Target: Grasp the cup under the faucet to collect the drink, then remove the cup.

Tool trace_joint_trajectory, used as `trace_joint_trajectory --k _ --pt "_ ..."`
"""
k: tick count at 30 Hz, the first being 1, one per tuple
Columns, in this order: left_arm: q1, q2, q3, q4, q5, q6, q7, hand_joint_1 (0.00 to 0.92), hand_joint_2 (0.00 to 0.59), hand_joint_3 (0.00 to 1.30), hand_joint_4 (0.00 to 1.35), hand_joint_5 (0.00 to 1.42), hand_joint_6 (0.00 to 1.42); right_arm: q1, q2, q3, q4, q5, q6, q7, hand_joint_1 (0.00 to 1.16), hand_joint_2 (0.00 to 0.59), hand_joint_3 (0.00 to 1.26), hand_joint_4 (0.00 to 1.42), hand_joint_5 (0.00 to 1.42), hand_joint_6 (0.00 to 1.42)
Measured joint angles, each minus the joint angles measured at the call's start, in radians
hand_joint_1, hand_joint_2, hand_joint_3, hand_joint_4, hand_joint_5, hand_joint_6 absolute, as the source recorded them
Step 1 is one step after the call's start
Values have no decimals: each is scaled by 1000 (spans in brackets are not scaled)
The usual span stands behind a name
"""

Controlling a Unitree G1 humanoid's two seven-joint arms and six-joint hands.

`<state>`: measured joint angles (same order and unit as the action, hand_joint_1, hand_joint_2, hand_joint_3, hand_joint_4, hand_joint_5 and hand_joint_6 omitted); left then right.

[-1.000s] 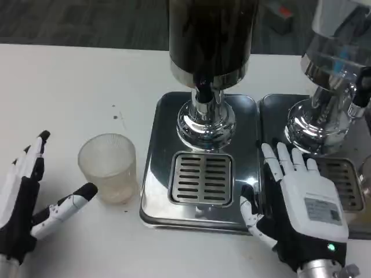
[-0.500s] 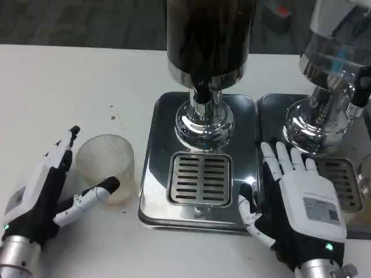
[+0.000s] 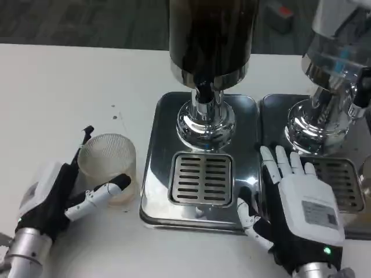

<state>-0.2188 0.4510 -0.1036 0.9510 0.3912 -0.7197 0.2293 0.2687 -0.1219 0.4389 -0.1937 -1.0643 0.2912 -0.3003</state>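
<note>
My left hand [image 3: 49,200] brackets the cup [image 3: 108,167] near the table's front-left, fingers [image 3: 104,191] not yet closed; closing unevenly could tip it. My right hand [image 3: 298,211] rests open.

We see the left hand [image 3: 55,194] closer in than a second ago: then its fingers stood apart from the cup [image 3: 108,167], and now they bracket it, the thumb [image 3: 104,190] across its near side and the other fingers behind its far rim. The cup sits between them.

A white table [image 3: 69,81] stands before dark grey carpet [image 3: 87,23].
</note>
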Motion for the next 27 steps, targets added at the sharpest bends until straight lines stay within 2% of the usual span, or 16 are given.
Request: trace_joint_trajectory --k 8,11,15,18,22,27 --pt "-30 -15 0 41 -32 -32 -17 239 42 0 0 197 231 1 4 2 0 0 8 -7 361 530 92 0 3 9" --pt "-39 -15 -7 47 -32 -33 -20 268 51 4 34 280 338 2 4 2 0 0 10 -12 361 530 94 0 4 13" --pt "-45 -13 -17 48 -28 -33 -10 319 70 140 177 445 523 2 4 4 0 0 10 -12 361 530 97 0 8 27" --pt "-46 -13 -21 46 -27 -32 9 346 88 303 353 588 666 2 4 6 0 0 10 -12 361 530 104 0 14 40" --pt "-44 -12 -26 44 -18 -30 53 357 100 446 514 713 765 1 4 7 0 0 10 -12 361 530 105 0 15 51" --pt "-38 -11 -27 38 -6 -32 93 359 99 550 611 779 805 1 4 7 0 1 10 -12 362 530 105 0 15 56"
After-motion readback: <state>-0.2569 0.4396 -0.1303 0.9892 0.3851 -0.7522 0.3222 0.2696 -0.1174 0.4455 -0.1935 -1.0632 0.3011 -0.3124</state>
